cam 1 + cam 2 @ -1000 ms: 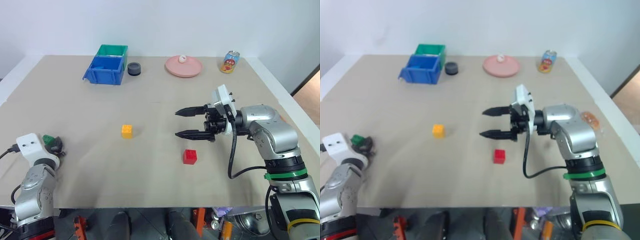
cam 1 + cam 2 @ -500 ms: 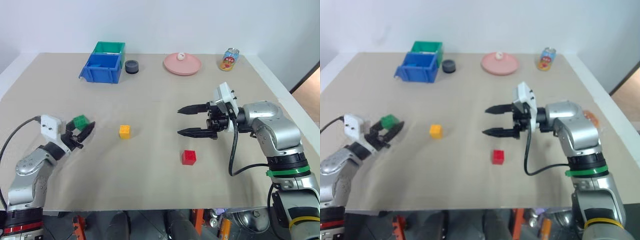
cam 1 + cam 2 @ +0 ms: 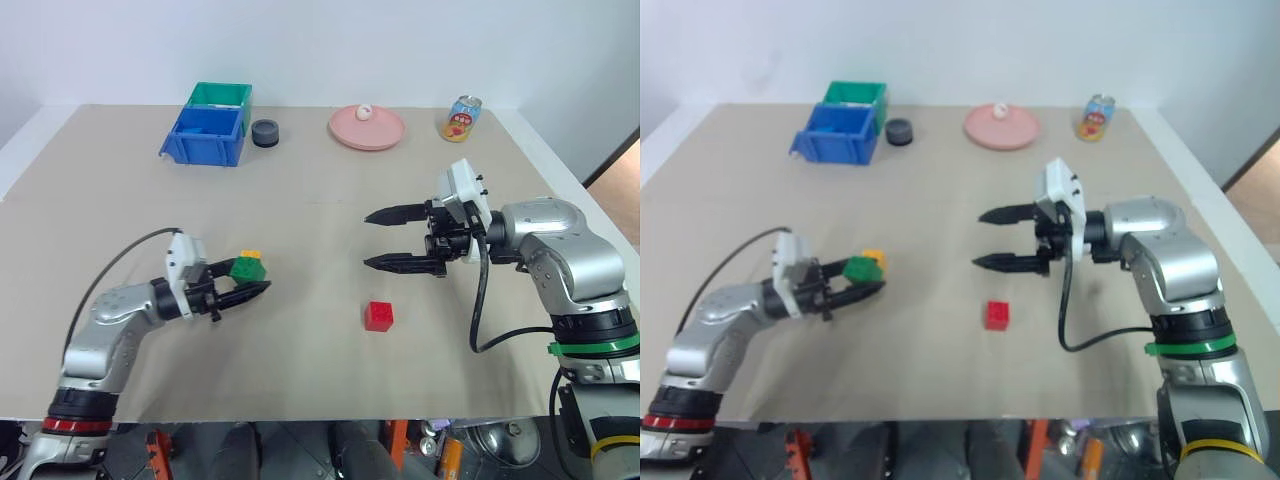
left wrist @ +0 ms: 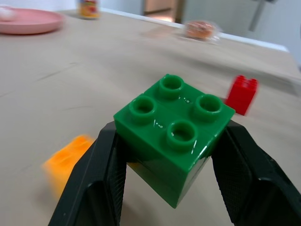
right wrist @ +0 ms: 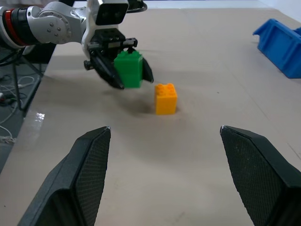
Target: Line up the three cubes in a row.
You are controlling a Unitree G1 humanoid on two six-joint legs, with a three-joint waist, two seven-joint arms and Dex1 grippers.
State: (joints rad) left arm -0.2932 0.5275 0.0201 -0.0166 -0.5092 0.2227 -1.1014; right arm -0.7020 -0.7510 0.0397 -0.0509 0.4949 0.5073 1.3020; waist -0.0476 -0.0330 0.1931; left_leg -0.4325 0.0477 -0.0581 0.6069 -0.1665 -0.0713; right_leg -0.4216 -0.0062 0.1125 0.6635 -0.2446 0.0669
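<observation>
A tan table [image 3: 300, 370] fills the scene, its near edge running across the bottom of the head views and its white rim showing along both sides, with a pale wall behind. Nearest the front edge, a little right of centre, the red cube [image 3: 379, 315] sits alone on bare surface with open space all round it. To the left, the left gripper [image 3: 240, 285] is held level above the table with its fingers clamped on the green cube [image 3: 245, 269], studs up, just beside the yellow cube [image 3: 252, 256], which stands on the table slightly farther back. To the right, the right gripper [image 3: 384, 239] points toward the centre with its fingers spread wide and nothing between them, above the table beyond the red cube. The middle stretch of the table is bare. Along the far edge stand a blue bin [image 3: 205, 137] with a green bin [image 3: 222, 95] behind it, a dark round object [image 3: 265, 133], a pink plate [image 3: 367, 128] and a can [image 3: 461, 119].
</observation>
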